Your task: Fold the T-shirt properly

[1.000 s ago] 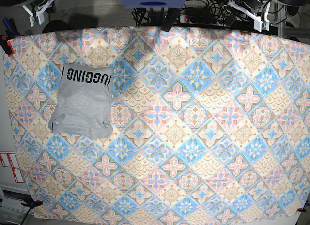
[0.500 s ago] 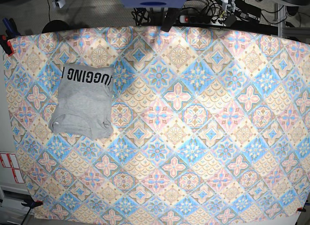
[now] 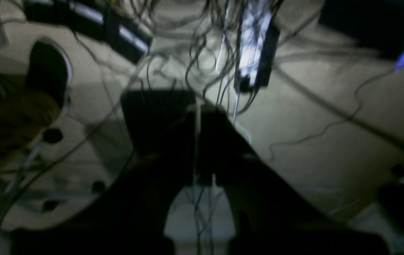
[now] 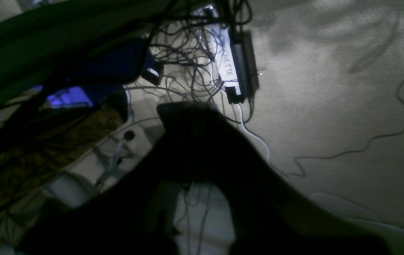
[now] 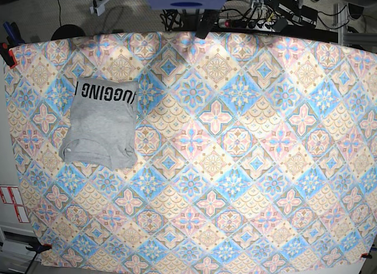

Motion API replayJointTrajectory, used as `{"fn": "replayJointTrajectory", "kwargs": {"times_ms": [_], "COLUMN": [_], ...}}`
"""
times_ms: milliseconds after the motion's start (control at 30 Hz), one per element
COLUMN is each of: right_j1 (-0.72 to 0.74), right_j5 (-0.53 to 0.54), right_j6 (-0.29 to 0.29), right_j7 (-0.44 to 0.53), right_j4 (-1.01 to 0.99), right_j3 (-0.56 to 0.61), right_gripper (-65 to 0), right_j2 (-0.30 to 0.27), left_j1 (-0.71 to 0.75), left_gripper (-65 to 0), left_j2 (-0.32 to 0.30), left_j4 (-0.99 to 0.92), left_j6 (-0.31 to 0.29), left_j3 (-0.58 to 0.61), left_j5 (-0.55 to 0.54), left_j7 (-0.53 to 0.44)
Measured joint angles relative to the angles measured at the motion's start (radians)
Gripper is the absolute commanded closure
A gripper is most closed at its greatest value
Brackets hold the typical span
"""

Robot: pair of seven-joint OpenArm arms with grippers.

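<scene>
Base view: I'm seeing the T-shirt (image 5: pixel 100 122) lying folded at the bench's (image 5: pixel 235 168) left side. Both hands, left (image 3: pixel 197 106) and right (image 4: pixel 188 109), are hanging clenched and empty over floor cables (image 4: pixel 191 46).

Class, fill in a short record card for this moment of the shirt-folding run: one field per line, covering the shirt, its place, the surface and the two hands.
Item: T-shirt, grey, folded into a compact rectangle
Lettering: black block letters showing along its far edge
Place: on the base view's left part of the table
Surface: patterned tablecloth in blue, pink and cream tiles
Left hand: shut, holding nothing, over floor and cables
Right hand: shut, holding nothing, over floor and cables
Contact with shirt: none; both hands are off the table
</scene>
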State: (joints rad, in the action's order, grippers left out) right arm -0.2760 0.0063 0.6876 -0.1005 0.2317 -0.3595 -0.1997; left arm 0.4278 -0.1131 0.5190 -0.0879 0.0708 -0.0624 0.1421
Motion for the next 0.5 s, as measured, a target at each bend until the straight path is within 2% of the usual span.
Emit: {"fn": "replayJointTrajectory", "kwargs": {"times_ms": [67, 167, 233, 267, 367, 500], "right_j1": [-0.001, 0.016, 0.035, 0.047, 0.077, 0.084], "right_j5": [0.001, -0.005, 0.001, 0.0, -0.003, -0.002], "right_j6": [0.0, -0.011, -0.068, -0.078, -0.07, -0.084], "right_j7": [0.023, 0.039, 0.053, 0.053, 0.042, 0.039], "right_j4": [-0.003, -0.01, -0.009, -0.009, -0.01, -0.01], "right_j3": [0.0, 0.0, 0.0, 0.0, 0.0, 0.0], "right_gripper": [0.0, 0.0, 0.0, 0.0, 0.0, 0.0], "right_j2": [0.0, 0.011, 0.043, 0.063, 0.101, 0.073], "left_j1": [-0.056, -0.132, -0.168, -0.174, -0.178, -0.184], "left_gripper": [0.0, 0.0, 0.0, 0.0, 0.0, 0.0], "left_j2": [-0.004, -0.009, -0.009, -0.01, -0.008, -0.009], "left_j4": [-0.131, -0.256, -0.293, -0.293, -0.292, -0.294], "left_j6": [0.032, 0.042, 0.048, 0.051, 0.047, 0.047], "left_j3": [0.037, 0.092, 0.116, 0.125, 0.151, 0.156], "left_j5": [0.002, 0.002, -0.001, -0.002, -0.001, -0.002], "left_j7": [-0.087, -0.189, -0.192, -0.2, -0.202, -0.195]}}
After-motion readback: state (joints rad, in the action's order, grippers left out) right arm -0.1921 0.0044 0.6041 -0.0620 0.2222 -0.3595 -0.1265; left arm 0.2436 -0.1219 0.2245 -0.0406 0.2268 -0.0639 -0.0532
